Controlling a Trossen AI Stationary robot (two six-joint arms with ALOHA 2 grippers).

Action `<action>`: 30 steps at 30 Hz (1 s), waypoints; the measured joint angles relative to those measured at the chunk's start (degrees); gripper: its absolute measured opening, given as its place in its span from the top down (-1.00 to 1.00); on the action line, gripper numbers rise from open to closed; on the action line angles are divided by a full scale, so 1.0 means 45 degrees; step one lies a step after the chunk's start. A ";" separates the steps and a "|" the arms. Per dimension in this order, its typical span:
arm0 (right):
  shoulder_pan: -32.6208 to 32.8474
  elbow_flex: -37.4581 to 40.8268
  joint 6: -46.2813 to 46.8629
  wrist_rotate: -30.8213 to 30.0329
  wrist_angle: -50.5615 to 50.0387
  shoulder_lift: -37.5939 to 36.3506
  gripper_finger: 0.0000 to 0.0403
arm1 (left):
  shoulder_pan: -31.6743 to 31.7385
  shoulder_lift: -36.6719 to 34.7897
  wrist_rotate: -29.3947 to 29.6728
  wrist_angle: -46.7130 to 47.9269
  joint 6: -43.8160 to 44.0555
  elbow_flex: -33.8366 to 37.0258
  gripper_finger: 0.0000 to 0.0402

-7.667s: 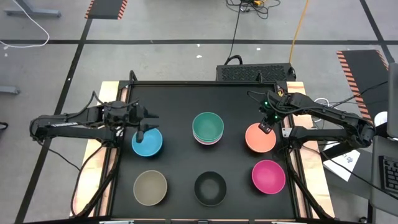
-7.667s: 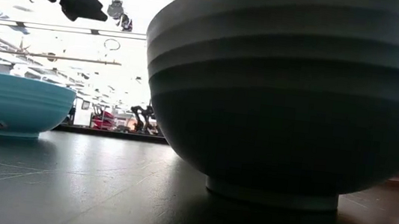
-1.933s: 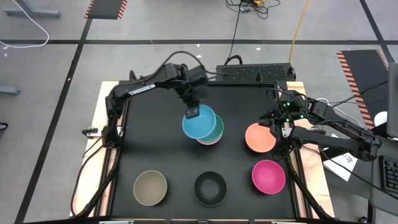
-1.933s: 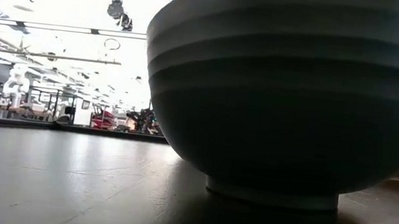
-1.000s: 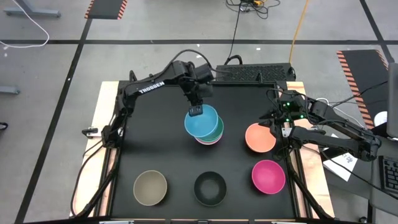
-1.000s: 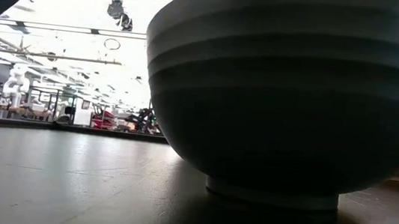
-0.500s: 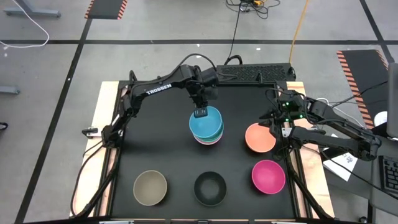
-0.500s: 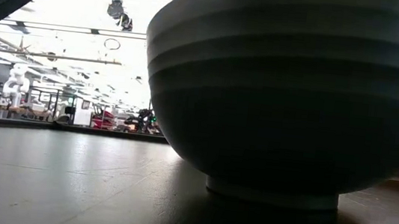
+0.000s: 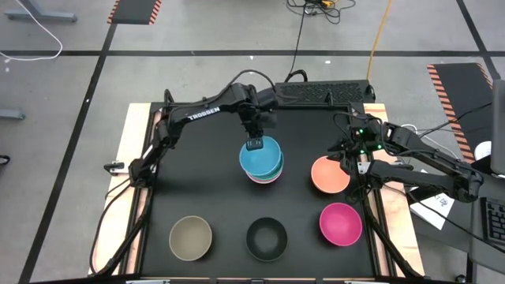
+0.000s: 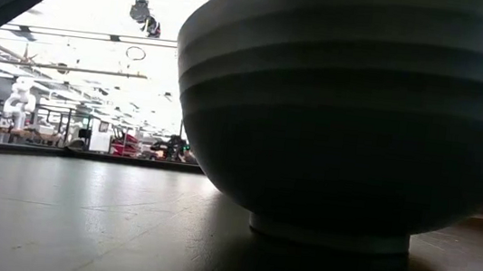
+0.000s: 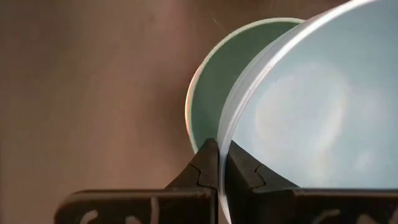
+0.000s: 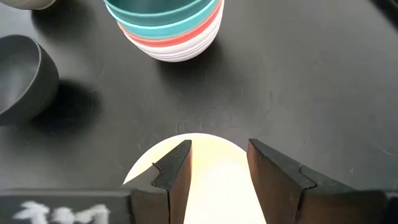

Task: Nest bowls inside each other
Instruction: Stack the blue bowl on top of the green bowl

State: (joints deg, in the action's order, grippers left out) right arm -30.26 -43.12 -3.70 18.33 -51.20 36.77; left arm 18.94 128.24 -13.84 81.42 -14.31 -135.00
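Turquoise bowl (image 9: 257, 158) pinched at rim, atop green-red-white stack (image 12: 171, 37)

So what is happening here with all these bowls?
The left pincer, shut on the rim of the blue bowl, holds it over the stack at the table's middle. The right pincer is open above the orange bowl. The tan, black and magenta bowls stand alone.

1. Blue bowl (image 9: 259, 156) tops a stack of green (image 11: 214, 81), red-pink (image 12: 163, 37) and white (image 12: 171, 50) bowls.
2. Orange bowl (image 9: 329, 175).
3. Magenta bowl (image 9: 341, 223).
4. Black bowl (image 9: 267, 238).
5. Tan bowl (image 9: 190, 237).
6. Black table (image 9: 213, 197).
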 joint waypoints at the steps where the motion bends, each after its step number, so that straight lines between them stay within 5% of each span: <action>1: 0.0000 0.0002 0.0000 0.0005 0.0003 -0.0002 0.28 | -0.0049 0.0070 -0.0059 -0.0014 0.0000 0.0000 0.97; 30: 0.0000 -0.0002 -0.0029 0.0015 0.0000 0.0001 0.28 | -0.0855 0.1022 0.0728 0.1800 -0.0140 0.0005 0.97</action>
State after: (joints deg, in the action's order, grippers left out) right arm -30.26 -43.13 -3.84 18.39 -51.20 36.77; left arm 15.09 132.84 -10.56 89.52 -14.93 -134.98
